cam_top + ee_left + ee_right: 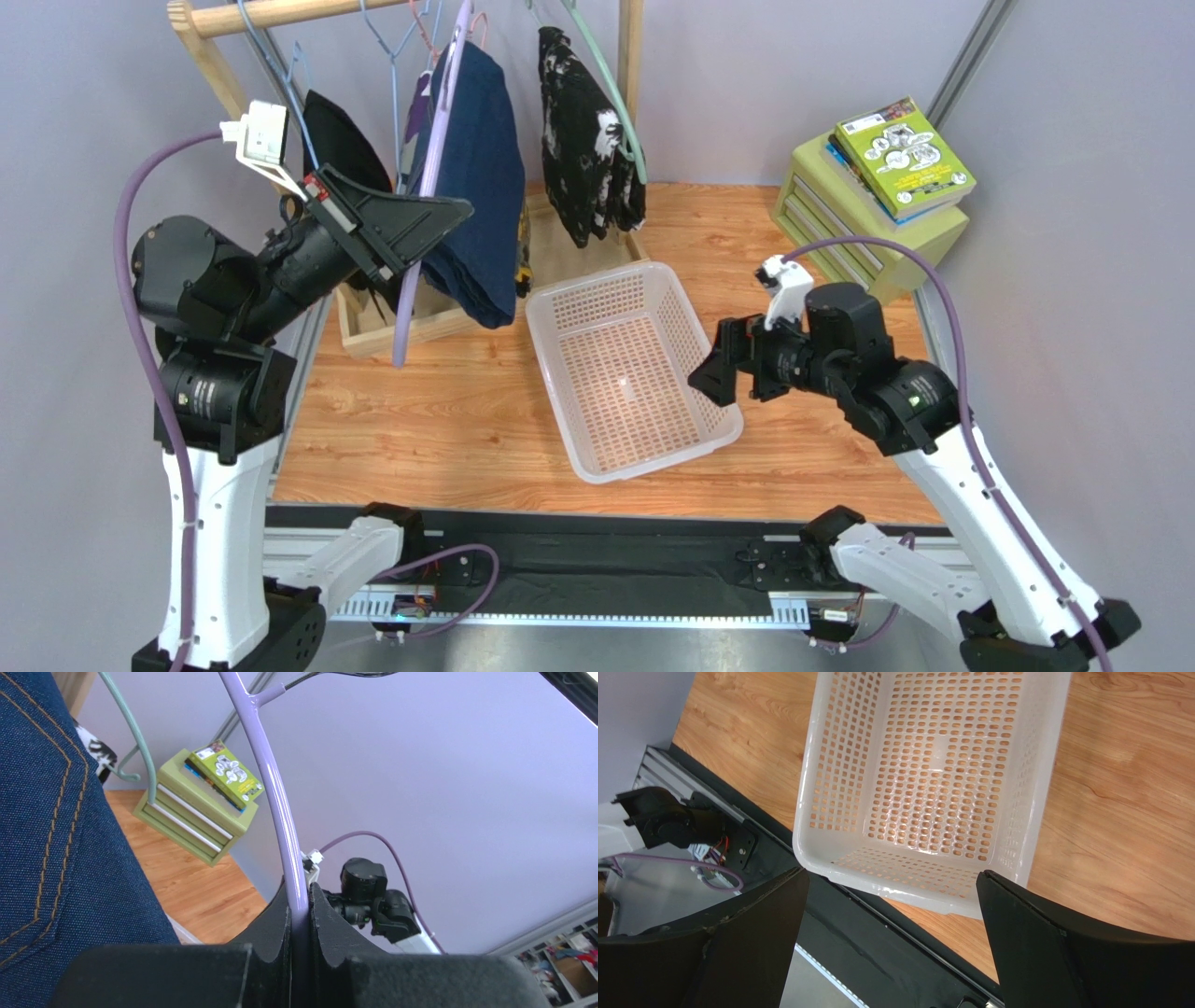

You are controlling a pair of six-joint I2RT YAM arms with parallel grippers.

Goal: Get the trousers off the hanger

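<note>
From above, the left gripper (442,214) is clamped tight on one side of the lilac hanger (404,322). The trousers (484,182) hang folded over that hanger, up by the wooden rail (281,14), between a black garment (337,140) and a blotchy black-and-white one (582,133). The hanger's hook is cut off at the top edge, and the trousers hide the bar they're draped on, so I can't tell how they sit on it. The right gripper (716,378) is spread wide with nothing in it, at the right rim of the white basket (561,301). In the left wrist view the left gripper (300,917) has both pads pressed flat onto the hanger (270,777). The trousers (49,847) are just a strip of denim with orange stitching at the left edge, and the green drawers (189,815) sit behind. In the right wrist view the right gripper (889,882) is gaping over the near end of the basket (808,812), whose far end is cropped off, and neither hanger nor trousers show here
</note>
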